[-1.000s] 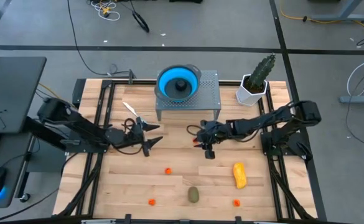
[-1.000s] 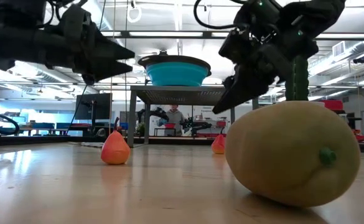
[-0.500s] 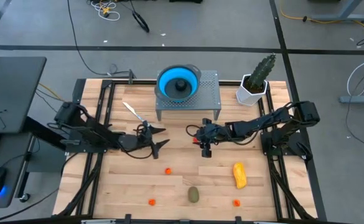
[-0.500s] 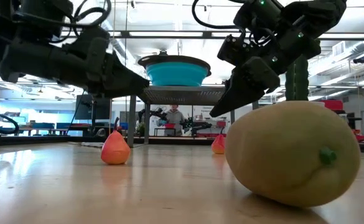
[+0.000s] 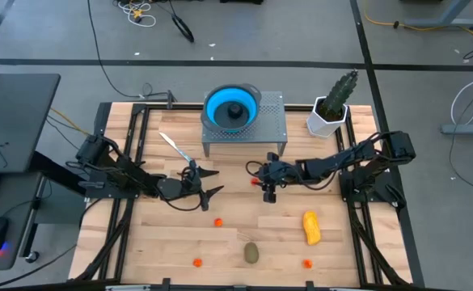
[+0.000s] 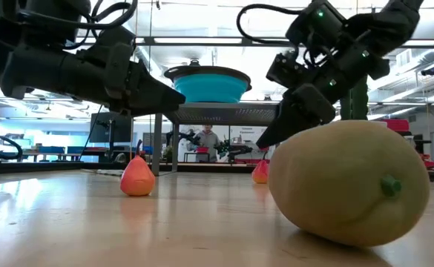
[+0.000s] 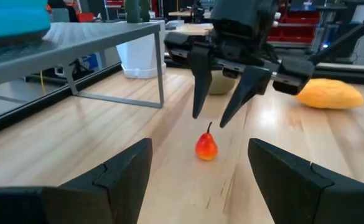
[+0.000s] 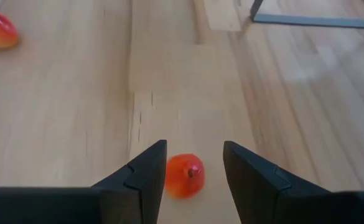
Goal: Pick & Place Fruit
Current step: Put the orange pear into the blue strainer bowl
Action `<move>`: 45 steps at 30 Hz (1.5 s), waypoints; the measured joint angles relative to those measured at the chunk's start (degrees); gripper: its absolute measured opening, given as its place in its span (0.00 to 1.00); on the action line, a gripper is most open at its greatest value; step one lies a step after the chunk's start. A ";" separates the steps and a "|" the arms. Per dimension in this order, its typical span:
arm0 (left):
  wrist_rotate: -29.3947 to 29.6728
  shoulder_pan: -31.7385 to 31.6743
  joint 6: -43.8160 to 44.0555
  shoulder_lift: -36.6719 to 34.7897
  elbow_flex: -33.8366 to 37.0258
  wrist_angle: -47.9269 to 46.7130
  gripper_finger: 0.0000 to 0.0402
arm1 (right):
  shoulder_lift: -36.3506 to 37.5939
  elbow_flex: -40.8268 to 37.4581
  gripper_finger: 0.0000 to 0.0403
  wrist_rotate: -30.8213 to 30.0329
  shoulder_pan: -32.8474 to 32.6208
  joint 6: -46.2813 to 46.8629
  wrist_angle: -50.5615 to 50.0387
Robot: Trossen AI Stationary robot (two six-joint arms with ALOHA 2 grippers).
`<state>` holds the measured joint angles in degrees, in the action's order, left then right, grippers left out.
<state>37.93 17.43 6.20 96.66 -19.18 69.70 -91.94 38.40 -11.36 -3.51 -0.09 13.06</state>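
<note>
A tiny orange-red fruit (image 5: 255, 181) sits on the table mid-board, also visible in the left wrist view (image 7: 206, 147) and the right wrist view (image 8: 183, 175). My right gripper (image 5: 263, 184) hangs open just above it, fingers pointing down on either side (image 7: 210, 120), touching nothing. My left gripper (image 5: 213, 182) is open to the fruit's left, aimed at it, off the table. Three more orange-red balls (image 5: 218, 222) (image 5: 196, 262) (image 5: 307, 263), an olive oval (image 5: 252, 253) and the yellow-orange oblong (image 5: 310, 227) lie nearer the near edge. A dark knob (image 5: 234, 110) sits on the blue bowl's lid.
The blue bowl stands on a grey metal rack (image 5: 272, 121) at the far middle. A cactus in a white pot (image 5: 333, 105) stands at the far right. A white-and-blue stick (image 5: 171, 145) lies left of the rack. The olive oval (image 6: 348, 182) fills the low view's foreground.
My left gripper has reached toward the table's right and slightly nearer, closing on the small orange-red fruit, fingers still open. My right gripper has sunk a little toward that fruit, staying open. The fruit has not moved.
</note>
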 joint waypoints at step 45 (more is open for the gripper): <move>-0.02 -0.44 -0.42 0.00 0.07 0.17 0.68 | -5.57 -7.53 0.28 -2.47 -0.80 3.71 18.89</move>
<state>37.91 16.99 5.78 96.66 -19.11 69.87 -97.51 30.87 -13.83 -4.32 3.62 31.94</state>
